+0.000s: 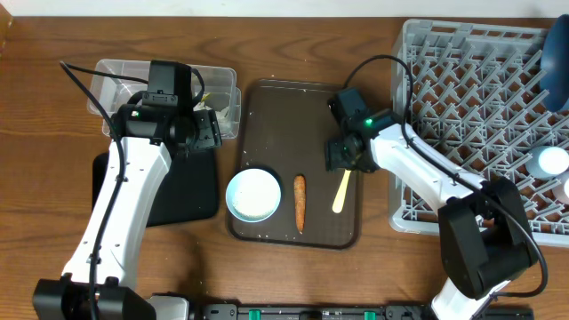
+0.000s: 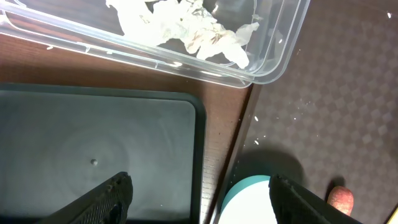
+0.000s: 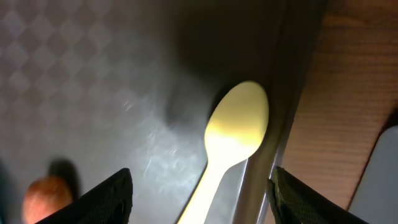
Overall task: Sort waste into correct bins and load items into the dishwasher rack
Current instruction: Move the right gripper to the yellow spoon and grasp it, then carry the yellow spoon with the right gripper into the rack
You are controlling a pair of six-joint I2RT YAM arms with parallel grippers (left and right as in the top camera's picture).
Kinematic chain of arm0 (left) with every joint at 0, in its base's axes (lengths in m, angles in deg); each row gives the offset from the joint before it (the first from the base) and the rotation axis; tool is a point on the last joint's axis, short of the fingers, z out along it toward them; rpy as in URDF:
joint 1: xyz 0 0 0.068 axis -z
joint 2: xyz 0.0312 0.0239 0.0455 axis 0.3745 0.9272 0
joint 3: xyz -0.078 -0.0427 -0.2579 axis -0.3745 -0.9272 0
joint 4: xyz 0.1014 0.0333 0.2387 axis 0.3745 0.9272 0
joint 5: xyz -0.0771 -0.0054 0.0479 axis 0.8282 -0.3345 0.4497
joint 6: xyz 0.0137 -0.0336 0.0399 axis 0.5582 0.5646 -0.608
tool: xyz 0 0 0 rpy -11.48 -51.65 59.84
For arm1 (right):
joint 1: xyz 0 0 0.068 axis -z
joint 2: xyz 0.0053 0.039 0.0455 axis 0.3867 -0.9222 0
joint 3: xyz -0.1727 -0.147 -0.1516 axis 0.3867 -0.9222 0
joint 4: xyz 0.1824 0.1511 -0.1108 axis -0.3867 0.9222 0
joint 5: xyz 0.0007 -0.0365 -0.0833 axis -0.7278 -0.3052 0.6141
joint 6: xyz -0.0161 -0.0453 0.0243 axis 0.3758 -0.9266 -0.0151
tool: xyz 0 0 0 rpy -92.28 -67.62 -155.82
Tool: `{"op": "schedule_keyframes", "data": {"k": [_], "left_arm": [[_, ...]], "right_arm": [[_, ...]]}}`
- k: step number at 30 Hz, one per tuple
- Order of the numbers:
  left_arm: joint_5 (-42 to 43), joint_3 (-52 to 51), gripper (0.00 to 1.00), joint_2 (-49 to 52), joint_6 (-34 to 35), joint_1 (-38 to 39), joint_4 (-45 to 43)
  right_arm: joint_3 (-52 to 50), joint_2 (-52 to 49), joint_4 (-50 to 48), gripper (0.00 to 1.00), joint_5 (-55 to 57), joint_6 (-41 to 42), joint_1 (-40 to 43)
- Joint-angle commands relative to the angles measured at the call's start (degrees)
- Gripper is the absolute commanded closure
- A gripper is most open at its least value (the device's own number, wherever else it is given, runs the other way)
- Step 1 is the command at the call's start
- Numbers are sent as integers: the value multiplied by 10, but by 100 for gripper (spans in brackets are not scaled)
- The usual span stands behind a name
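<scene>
My left gripper [image 1: 210,130] is open and empty over the gap between the clear tub [image 1: 224,82] and the black tray [image 1: 182,188]. The left wrist view shows crumpled white tissue [image 2: 186,28] inside the tub, the black tray [image 2: 93,143], the white bowl [image 2: 249,200] and rice grains [image 2: 258,140]. My right gripper [image 1: 343,156] is open just above the pale-yellow spoon [image 1: 342,191], which also shows in the right wrist view [image 3: 239,121]. The bowl [image 1: 253,196] and the carrot piece [image 1: 300,202] lie on the brown tray. The dark-blue plate [image 1: 558,62] and the light-blue cup [image 1: 551,162] are in the grey rack [image 1: 471,107].
The dark-brown serving tray [image 1: 298,116] lies between the bins and the rack. The spoon lies against its right rim [image 3: 273,155]. Cables run along both arms.
</scene>
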Motion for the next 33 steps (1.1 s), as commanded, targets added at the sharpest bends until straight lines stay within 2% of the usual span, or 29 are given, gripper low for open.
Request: {"op": "schedule_keyframes", "data": {"k": [1,23,24,28,33], "left_arm": [[-7,-3,27,-1,1,-3,2],[-7,-3,27,-1,1,-3,2],[-7,-3,27,-1,1,-3,2],[-7,-3,27,-1,1,-3,2],[-7,-3,27,-1,1,-3,3]], "right_arm": [[-16,-7,-22,32,21,23,-5],[-21,-67,-65,34,45,29,-5],[-21,-67,-69,35,45,29,-5],[-21,-67,-76,49,44,29,-5],[-21,-67,-58,58,44,29,-5]]}}
